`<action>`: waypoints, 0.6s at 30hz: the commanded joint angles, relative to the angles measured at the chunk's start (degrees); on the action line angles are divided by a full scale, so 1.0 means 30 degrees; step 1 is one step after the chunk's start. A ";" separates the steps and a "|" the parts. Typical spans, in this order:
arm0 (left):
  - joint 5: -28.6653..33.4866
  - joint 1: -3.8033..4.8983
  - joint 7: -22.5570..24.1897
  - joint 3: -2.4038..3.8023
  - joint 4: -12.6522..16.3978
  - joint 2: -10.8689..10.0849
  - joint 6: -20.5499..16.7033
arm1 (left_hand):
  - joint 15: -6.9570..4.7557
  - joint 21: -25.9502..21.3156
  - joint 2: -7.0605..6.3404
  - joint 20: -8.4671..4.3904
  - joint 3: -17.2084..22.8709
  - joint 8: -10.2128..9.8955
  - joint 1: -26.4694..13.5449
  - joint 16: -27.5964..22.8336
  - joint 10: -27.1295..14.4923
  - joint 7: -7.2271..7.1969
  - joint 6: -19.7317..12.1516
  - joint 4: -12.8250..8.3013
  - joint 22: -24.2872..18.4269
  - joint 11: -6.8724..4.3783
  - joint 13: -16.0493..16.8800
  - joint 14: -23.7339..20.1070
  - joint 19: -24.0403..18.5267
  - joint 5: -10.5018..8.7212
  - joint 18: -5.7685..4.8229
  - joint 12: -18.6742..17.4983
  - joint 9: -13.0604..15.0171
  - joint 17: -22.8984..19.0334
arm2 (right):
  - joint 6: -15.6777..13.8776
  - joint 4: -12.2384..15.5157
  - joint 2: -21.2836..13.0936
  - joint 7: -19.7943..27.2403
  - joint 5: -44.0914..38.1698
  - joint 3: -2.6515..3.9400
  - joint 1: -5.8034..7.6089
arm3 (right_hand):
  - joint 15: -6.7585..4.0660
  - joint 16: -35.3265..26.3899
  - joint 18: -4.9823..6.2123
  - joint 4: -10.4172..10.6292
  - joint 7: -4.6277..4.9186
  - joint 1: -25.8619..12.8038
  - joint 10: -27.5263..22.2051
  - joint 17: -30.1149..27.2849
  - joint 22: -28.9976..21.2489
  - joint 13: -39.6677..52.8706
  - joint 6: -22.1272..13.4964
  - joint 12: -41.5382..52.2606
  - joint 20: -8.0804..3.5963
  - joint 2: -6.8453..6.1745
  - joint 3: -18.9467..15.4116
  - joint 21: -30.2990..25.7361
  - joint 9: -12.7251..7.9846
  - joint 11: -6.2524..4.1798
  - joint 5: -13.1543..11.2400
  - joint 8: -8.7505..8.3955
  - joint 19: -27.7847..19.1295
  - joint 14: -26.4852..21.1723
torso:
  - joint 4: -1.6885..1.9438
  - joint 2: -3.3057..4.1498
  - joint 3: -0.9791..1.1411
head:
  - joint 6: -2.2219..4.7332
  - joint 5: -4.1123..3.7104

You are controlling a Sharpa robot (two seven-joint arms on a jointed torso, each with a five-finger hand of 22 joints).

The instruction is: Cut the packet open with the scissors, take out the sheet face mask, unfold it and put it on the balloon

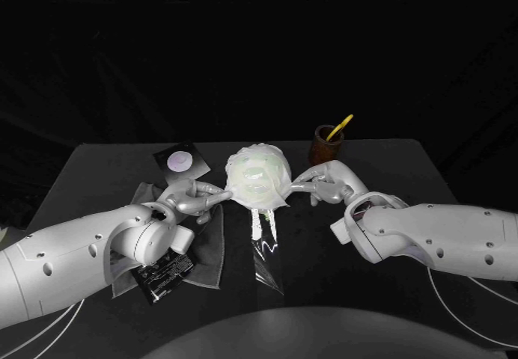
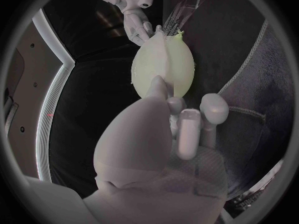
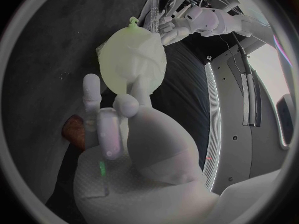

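From the head camera, the pale green, egg-shaped balloon was mid-table, above the black table, with the white sheet face mask draped over its top. The left hand reached in from the left and the right hand from the right, fingertips meeting the balloon's opposite sides. A black square packet with a pale disc lay far left of the balloon, a brown cup stood far right, and a dark grey cloth lay under the left forearm.

At the left wrist, the left hand was closed, its fingertips pinching the mask's edge at the balloon's side.

At the right wrist, the right hand was likewise closed, its fingertips pinching the mask's edge at the balloon's other side.
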 commanded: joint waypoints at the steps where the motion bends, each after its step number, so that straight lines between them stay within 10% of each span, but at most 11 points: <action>1: -0.0245 -0.0034 0.0206 0.0016 -0.0047 -0.0004 -0.0084 | -0.0523 0.0127 0.0549 -0.0116 0.0751 0.0169 0.1012 -0.0005 0.3037 0.0034 0.0057 0.0169 0.0082 -0.1635 0.3465 0.1448 0.0134 0.0090 -0.0013 0.1480 0.0147 0.2236 | 0.0013 0.0055 -0.0062 -0.0280 -0.0643 0.0014 -0.0009 | -0.1520 0.0100 0.0139 -0.0461 -0.0187 0.0663 0.3215 0.2796 0.0111 0.7069 0.0190 0.7578 -0.0064 0.1055 -0.0014 0.0176 0.0746 -0.2337 0.0067 0.0111 0.0177 0.2586 | 0.0002 0.0007 -0.0003 | 0.0003 0.0039; 8: -0.0909 -0.0051 0.0335 0.0019 -0.0233 -0.0021 -0.0337 | -0.0511 0.0133 -0.0103 -0.0139 0.2207 0.0246 0.0552 -0.0040 0.3081 0.0049 -0.0018 0.0205 0.0127 -0.1623 0.3577 0.1458 0.0174 0.0086 -0.0020 0.1393 0.0378 0.2245 | -0.0023 0.0043 -0.0181 -0.0590 -0.1011 0.0017 -0.0009 | -0.1523 0.0134 0.0133 -0.0524 -0.0185 0.0681 0.3232 0.2856 0.0174 0.7098 0.0173 0.7597 -0.0066 0.1070 0.0011 0.0240 0.0810 -0.2338 0.0068 0.0165 0.0202 0.2611 | -0.0011 0.0002 0.0002 | 0.0003 0.0075; 11: -0.1181 -0.0057 0.0348 0.0020 -0.0309 -0.0017 -0.0416 | -0.0505 0.0151 -0.1646 -0.0143 0.5454 0.0393 -0.0565 -0.0090 0.3169 0.0043 -0.0138 0.0046 0.0214 -0.1624 0.3836 0.1478 0.0234 0.0219 -0.0027 0.1321 0.0836 0.2305 | -0.0071 0.0036 -0.0201 -0.0698 -0.1148 0.0019 -0.0009 | -0.1523 0.0134 0.0133 -0.0524 -0.0185 0.0681 0.3232 0.2856 0.0174 0.7098 0.0173 0.7597 -0.0066 0.1070 0.0011 0.0240 0.0810 -0.2338 0.0068 0.0165 0.0202 0.2611 | -0.0015 0.0000 0.0005 | 0.0003 0.0089; 18: -0.1745 -0.0066 0.0358 0.0027 -0.0546 0.0017 -0.0469 | -0.0502 0.0163 -0.2715 -0.0138 0.8407 0.0643 -0.1912 -0.0131 0.3239 0.0076 -0.0216 -0.0372 0.0285 -0.1609 0.4033 0.1483 0.0276 0.0038 -0.0035 0.1278 0.1353 0.2320 | -0.0094 -0.0006 -0.0207 -0.0878 -0.1397 0.0027 -0.0009 | -0.1524 0.0144 0.0124 -0.0554 -0.0183 0.0690 0.3254 0.2870 0.0230 0.7150 0.0164 0.7646 -0.0066 0.1078 0.0027 0.0296 0.0842 -0.2338 0.0068 0.0191 0.0234 0.2619 | -0.0012 0.0005 0.0005 | 0.0003 0.0027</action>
